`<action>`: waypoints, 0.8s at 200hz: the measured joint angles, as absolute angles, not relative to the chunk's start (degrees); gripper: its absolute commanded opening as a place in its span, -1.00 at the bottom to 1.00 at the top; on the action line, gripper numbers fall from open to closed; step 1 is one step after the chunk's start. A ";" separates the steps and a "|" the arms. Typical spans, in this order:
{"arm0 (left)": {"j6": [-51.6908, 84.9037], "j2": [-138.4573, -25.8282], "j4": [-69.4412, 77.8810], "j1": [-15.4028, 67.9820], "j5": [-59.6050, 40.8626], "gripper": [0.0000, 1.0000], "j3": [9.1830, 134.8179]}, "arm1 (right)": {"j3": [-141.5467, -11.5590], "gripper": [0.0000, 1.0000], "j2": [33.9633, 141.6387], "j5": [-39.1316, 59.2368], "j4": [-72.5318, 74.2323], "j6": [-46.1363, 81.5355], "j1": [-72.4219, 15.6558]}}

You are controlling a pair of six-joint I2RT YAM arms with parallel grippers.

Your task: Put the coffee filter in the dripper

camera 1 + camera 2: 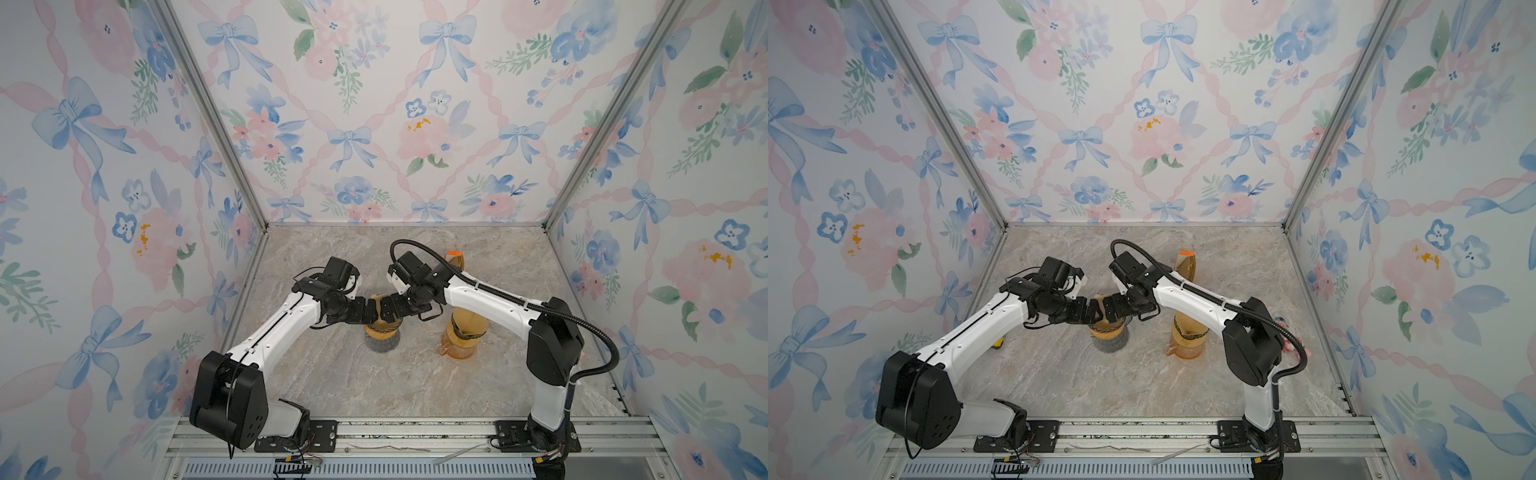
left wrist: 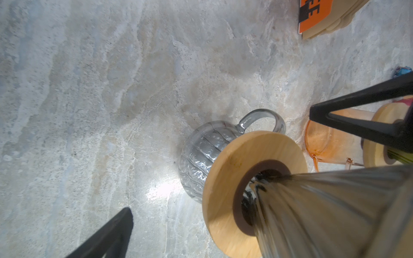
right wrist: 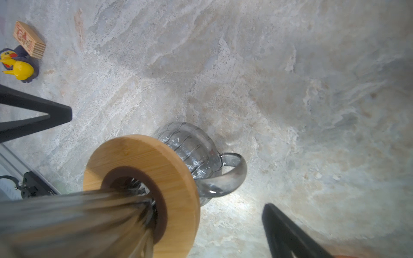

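Facing each other, left gripper (image 1: 371,311) and right gripper (image 1: 385,309) both wide open, tips close together.

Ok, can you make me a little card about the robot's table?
dripper: on grey jug, wooden collar
coffee filter: tan paper, seemingly in the dripper
left gripper: open, beside dripper
right gripper: open, opposite side
also there: orange jug, filter pack, toy duck
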State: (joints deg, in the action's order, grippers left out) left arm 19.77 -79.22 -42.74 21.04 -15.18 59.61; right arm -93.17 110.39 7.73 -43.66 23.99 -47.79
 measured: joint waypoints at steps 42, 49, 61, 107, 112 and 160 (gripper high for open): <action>19.75 -79.24 -42.72 21.04 -16.60 0.96 59.68 | -94.98 0.92 112.40 6.83 -45.12 23.83 -48.16; 19.75 -79.24 -42.74 21.02 -17.15 0.96 59.77 | -95.11 0.93 112.49 6.70 -45.39 23.79 -48.18; 19.75 -79.09 -42.87 20.97 -18.26 0.96 60.07 | -95.20 0.93 112.53 6.59 -45.67 23.77 -48.23; 19.68 -76.07 -43.31 19.75 -20.08 0.96 62.39 | -95.66 0.93 112.66 5.13 -46.85 23.46 -48.56; 19.66 -75.88 -43.22 19.44 -20.08 0.96 62.50 | -95.70 0.93 112.66 4.95 -46.98 23.35 -48.56; 19.53 -76.69 -43.13 18.59 -18.26 0.96 62.59 | -96.75 0.93 112.77 4.01 -48.56 22.87 -48.99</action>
State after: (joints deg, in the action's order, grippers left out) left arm 19.53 -76.69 -43.13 18.59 -18.26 62.59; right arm -96.75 112.77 4.01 -48.56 22.87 -48.99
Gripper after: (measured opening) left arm 0.979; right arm 0.964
